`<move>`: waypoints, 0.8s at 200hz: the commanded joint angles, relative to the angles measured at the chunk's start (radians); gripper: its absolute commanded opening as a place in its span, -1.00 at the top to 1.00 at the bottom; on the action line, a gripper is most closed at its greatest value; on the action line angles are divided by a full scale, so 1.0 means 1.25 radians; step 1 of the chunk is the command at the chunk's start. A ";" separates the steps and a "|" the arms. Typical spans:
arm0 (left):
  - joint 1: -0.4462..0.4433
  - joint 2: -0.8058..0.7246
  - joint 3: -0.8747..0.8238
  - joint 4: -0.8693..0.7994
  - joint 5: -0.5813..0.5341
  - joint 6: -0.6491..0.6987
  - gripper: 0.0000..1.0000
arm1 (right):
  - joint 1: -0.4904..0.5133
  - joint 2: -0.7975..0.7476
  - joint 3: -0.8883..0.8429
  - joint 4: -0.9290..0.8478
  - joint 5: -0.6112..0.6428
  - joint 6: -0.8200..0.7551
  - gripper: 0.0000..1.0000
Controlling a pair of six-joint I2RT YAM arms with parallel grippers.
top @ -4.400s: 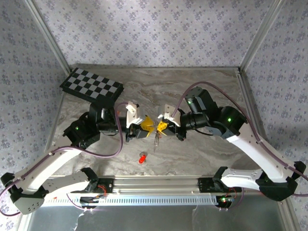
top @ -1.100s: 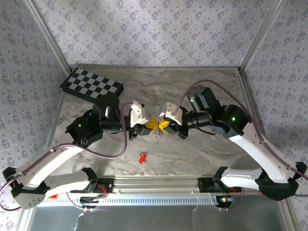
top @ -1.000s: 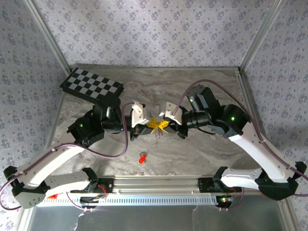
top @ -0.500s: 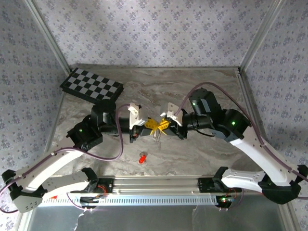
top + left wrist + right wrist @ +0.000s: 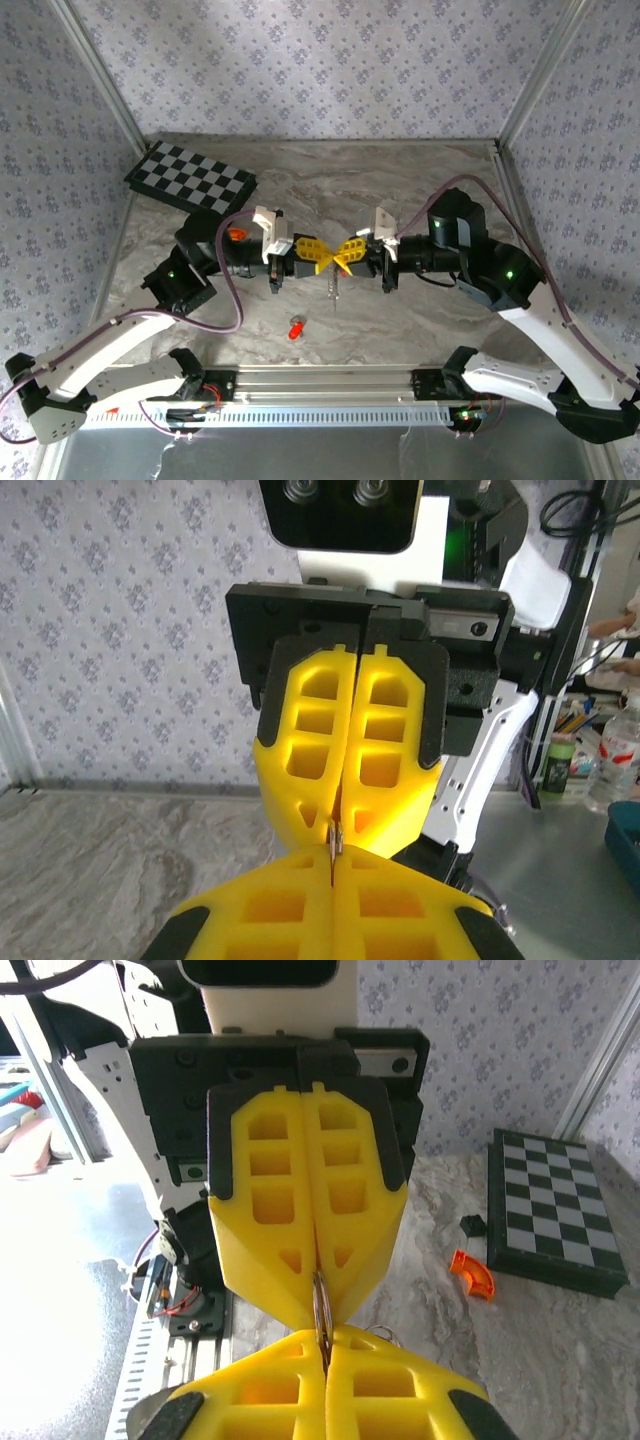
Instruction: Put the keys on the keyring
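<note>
Above the marble-patterned table, the left gripper and the right gripper were met tip to tip, well clear of the checkerboard at the far left. Both pairs of jaws were pressed together, each clamped on the keyring. It was held edge-on between the two sets of yellow fingers, with its free end hanging beneath them. Whether a key was already threaded on it could not be told.

One red-headed key was left lying on the table, near the front rail and apart from both grippers.

The step in hand was judged to be the shared holding or handing-over of the keyring. For the next move, the left gripper would have to be released briefly and closed again at the keyring. The thin ring would meanwhile have to be kept steady in the other grip, with no twist or slip.
</note>
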 commanded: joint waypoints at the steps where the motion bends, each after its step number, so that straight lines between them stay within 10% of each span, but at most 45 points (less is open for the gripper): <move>1: -0.012 -0.001 -0.004 0.146 0.049 -0.052 1.00 | -0.006 0.002 -0.022 0.060 -0.004 0.009 1.00; 36: -0.023 -0.001 0.017 0.037 -0.027 0.011 1.00 | -0.008 -0.007 -0.011 0.036 0.027 0.011 1.00; 75: -0.029 0.037 0.173 -0.361 -0.209 0.221 0.45 | -0.003 0.070 0.118 -0.219 0.119 -0.090 1.00; 160: -0.031 0.109 0.280 -0.545 -0.173 0.345 0.46 | 0.027 0.128 0.206 -0.333 0.156 -0.147 1.00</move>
